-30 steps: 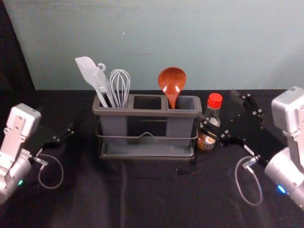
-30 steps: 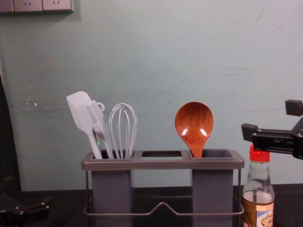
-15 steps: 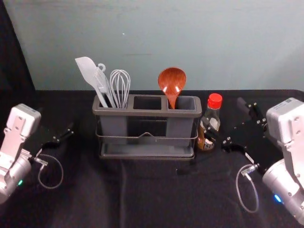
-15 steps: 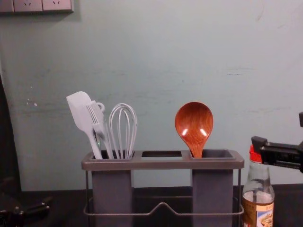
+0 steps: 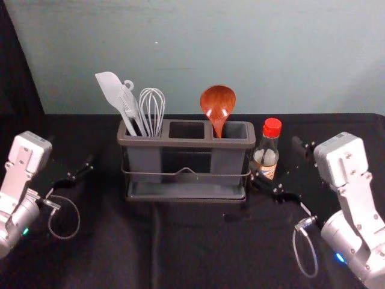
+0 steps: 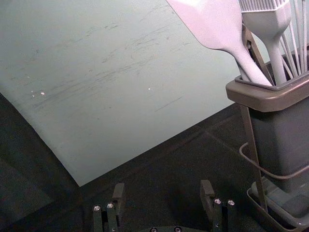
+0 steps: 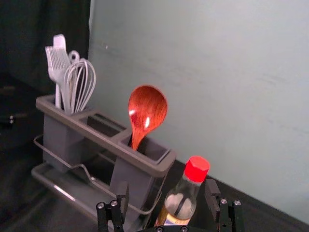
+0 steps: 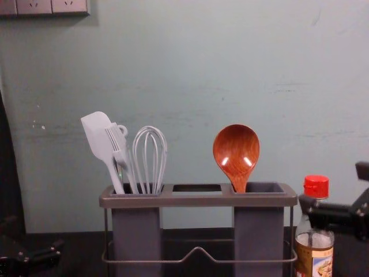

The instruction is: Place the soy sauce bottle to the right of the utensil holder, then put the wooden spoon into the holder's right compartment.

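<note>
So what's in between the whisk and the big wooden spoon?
The holder's middle compartment lies between the whisk and the wooden spoon. No utensil sticks up from it, as the head view shows.

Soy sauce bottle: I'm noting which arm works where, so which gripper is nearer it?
Right. The right gripper is open, close beside the soy sauce bottle; the left gripper is out past the left end of the utensil holder.

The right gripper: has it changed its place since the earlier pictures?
Yes, downward. In the chest view, the lower finger of the right gripper was first above the red cap of the soy sauce bottle; now it is below the cap.
</note>
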Robot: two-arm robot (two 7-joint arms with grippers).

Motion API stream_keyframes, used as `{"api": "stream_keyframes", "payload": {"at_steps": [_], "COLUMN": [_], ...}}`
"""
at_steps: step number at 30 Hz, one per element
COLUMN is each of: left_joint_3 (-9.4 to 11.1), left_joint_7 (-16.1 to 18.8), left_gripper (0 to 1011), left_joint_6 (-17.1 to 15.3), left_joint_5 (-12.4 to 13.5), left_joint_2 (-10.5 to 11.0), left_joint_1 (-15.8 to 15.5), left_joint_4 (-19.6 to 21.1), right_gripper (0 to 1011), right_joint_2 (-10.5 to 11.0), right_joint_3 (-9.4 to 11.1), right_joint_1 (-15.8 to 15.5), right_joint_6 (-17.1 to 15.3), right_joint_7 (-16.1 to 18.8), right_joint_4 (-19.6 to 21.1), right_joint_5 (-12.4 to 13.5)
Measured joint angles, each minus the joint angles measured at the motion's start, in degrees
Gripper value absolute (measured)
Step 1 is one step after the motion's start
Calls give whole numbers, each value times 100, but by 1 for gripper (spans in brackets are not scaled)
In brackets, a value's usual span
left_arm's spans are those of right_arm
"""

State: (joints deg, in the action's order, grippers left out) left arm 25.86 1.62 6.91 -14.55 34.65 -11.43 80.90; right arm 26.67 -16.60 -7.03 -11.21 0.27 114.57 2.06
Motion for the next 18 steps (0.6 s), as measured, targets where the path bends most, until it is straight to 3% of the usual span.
{"api": "stream_keyframes", "payload": {"at_steps": [10,18], "left_joint_3": [0,0], "left_joint_7": [0,0], "left_gripper": [1011,1012], "left_joint_6": [0,0], "left_joint_5": [0,0], "left_joint_2": [0,0], "left_joint_1": [0,0], "left_joint_4": [0,0], "right_gripper": [1004,1004], "right_joint_2": [-153,-371], "right_joint_3": [62,200], "right_joint_1": [-3,-216], "right_joint_6": [-223,-218], "right_joint_7": [153,-81], "right_joint_4": [-69,0], "right_joint_5": [-58,-210]}}
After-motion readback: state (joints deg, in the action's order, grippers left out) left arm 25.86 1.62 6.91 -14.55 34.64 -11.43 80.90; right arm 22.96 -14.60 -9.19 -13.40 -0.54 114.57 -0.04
